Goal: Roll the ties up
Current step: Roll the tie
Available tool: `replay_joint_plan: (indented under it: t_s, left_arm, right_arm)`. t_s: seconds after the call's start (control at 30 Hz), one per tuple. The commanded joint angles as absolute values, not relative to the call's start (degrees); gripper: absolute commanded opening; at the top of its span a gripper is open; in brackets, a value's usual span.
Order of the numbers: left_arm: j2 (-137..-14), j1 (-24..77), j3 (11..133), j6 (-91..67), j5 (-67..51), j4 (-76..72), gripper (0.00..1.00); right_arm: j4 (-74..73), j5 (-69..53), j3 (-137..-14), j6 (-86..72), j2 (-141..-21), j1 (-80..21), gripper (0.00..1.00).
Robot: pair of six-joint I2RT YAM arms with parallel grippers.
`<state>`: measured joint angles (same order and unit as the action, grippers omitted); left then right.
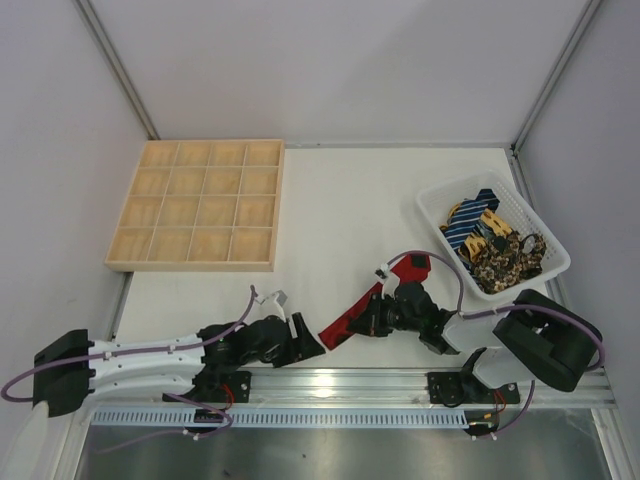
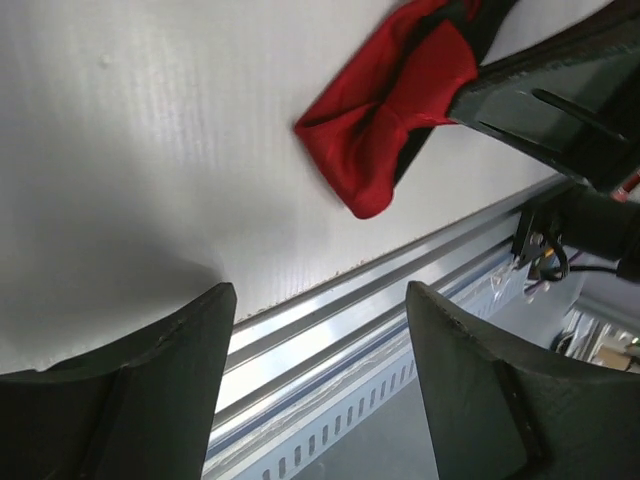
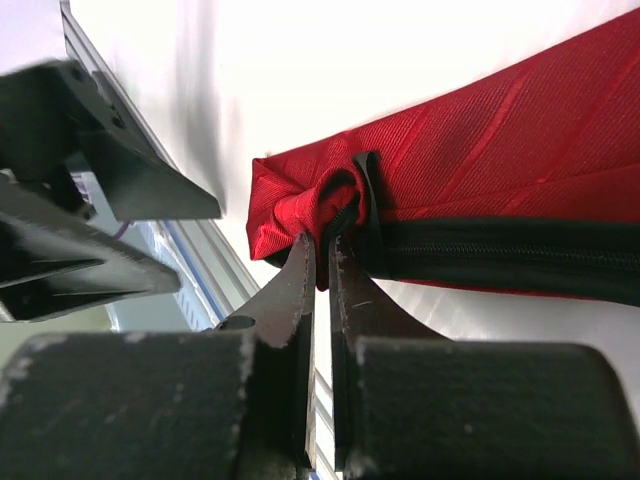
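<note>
A red tie [image 1: 350, 315] with a black lining lies on the white table near the front edge. My right gripper [image 1: 372, 318] is shut on its folded end; in the right wrist view the gripper [image 3: 325, 255] pinches the bunched red fabric [image 3: 300, 205]. My left gripper [image 1: 305, 340] is open and empty, just left of the tie's tip. In the left wrist view the gripper [image 2: 318, 300] is over the table's front rail, and the red tie end [image 2: 385, 120] lies beyond it. Other ties, navy striped, mustard and speckled [image 1: 495, 245], lie piled in a basket.
A wooden grid tray [image 1: 197, 205] with several compartments stands at the back left. A white basket [image 1: 434, 205] stands at the right. A metal rail [image 1: 350, 385] runs along the table's front edge. White walls close in the sides and back.
</note>
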<state>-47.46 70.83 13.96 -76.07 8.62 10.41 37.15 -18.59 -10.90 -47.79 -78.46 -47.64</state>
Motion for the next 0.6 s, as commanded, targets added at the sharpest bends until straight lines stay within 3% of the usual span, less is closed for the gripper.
replay_joint_plan:
  t_s: [0.0,0.27,0.43,0.57]
  left_arm:
    - [-50.0,69.79,14.5,-88.4,8.26,9.85,0.75]
    - [-55.19,67.85,12.93,-102.47,8.09,4.32,0.75]
    - [-57.04,67.59,13.36,-107.4,10.8,5.89,0.63]
    - [-59.23,67.59,15.29,-108.46,11.78,7.38,0.6]
  right_arm:
    - [33.92,-14.06,-10.9,-46.76,-81.65,-47.55,0.0]
    - [33.58,-13.62,-10.55,-46.23,-80.69,-47.64,0.0]
    - [33.57,-13.54,-10.28,-45.79,-79.72,-47.64,0.0]
    - [33.84,-13.45,-10.37,-45.53,-79.89,-47.64,0.0]
